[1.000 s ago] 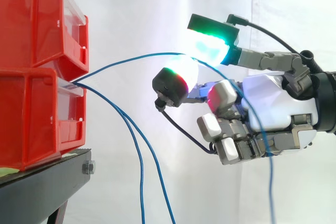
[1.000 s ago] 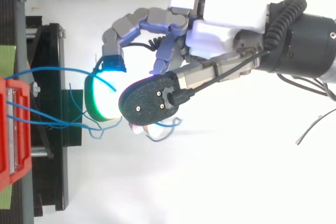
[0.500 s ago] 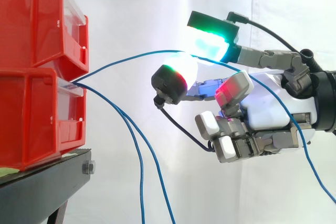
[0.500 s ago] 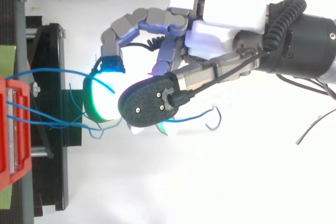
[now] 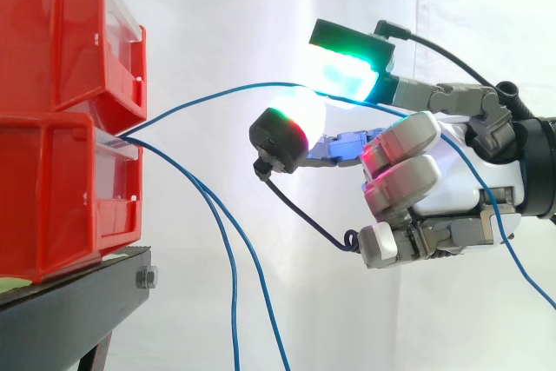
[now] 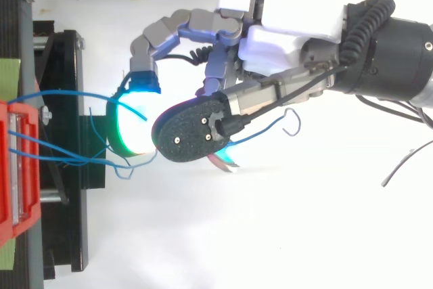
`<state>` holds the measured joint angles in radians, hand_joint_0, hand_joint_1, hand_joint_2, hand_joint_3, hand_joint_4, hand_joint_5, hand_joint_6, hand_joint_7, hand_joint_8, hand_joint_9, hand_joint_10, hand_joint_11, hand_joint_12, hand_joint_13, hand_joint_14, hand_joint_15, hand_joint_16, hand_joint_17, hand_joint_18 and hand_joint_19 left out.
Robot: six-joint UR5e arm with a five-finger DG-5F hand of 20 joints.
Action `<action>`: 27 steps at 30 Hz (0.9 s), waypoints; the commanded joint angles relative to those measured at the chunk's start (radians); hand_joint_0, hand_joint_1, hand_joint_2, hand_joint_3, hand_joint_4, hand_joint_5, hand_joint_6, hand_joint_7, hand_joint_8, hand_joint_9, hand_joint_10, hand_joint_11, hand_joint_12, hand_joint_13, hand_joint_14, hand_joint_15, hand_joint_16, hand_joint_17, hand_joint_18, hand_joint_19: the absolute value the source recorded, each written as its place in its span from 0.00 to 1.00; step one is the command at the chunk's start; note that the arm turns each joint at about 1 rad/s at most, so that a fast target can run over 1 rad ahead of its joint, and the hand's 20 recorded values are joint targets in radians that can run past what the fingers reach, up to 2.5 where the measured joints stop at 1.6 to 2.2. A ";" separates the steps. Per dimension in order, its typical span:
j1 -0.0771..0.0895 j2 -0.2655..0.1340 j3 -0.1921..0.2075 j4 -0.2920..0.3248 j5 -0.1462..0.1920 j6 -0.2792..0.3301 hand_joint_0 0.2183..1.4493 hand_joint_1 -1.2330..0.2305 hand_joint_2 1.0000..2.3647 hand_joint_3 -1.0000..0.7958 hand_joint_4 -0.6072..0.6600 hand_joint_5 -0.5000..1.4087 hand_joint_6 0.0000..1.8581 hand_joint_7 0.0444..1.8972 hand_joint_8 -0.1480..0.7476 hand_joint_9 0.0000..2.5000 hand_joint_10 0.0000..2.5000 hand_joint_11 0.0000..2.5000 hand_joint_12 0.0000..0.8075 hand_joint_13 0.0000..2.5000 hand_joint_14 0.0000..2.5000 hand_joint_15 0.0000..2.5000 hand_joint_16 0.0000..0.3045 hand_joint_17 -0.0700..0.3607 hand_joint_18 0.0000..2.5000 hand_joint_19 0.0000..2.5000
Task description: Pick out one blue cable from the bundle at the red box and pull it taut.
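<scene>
**wirenerd:** so the hand [image 5: 452, 180], anything different from a second ago?

**bin_watcher:** yep. The lower fingers [image 5: 401, 182] were sticking out more before. Now they've rolled up over the palm, one glowing red. The blue cable [image 5: 226, 91] looks pinched between the green pad [image 5: 347, 74] and the thumb pad [image 5: 295, 117], same as before, so it's clamped on that one strand. The loose tail used to hang straight down, now it trails off to the lower right past the palm.

**wirenerd:** taut yet?

**bin_watcher:** nah imo. It arcs up from the lower red box [image 5: 61, 197] on the left to the pads, still bowed. My guess is the grip's getting firmed up before a pull to the right.

**wirenerd:** anything in the way?

**bin_watcher:** two other blue cables [image 5: 234, 301] come out of the same slot and droop down left of the hand, apart from it. The upper red bin [image 5: 61, 32] and black stand [image 5: 69, 310] are well clear.
</scene>
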<state>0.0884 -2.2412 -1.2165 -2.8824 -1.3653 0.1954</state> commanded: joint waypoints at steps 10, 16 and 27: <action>0.001 0.002 0.000 0.000 -0.006 -0.007 0.33 0.37 0.01 0.47 0.42 0.19 0.51 0.47 0.48 0.66 0.01 0.59 0.43 0.64 0.00 0.61 0.17 0.44 0.44 0.30; 0.002 0.000 0.000 0.002 -0.001 -0.070 0.33 0.37 0.01 0.47 0.42 0.19 0.51 0.47 0.46 0.67 0.00 0.68 0.41 0.61 0.22 0.58 0.18 0.44 0.47 0.35; 0.001 0.002 0.000 0.002 -0.006 -0.175 0.33 0.37 0.01 0.47 0.42 0.19 0.51 0.47 0.44 0.67 0.08 0.72 0.41 0.58 0.43 0.51 0.18 0.44 0.48 0.36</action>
<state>0.0899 -2.2402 -1.2163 -2.8808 -1.3707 0.0436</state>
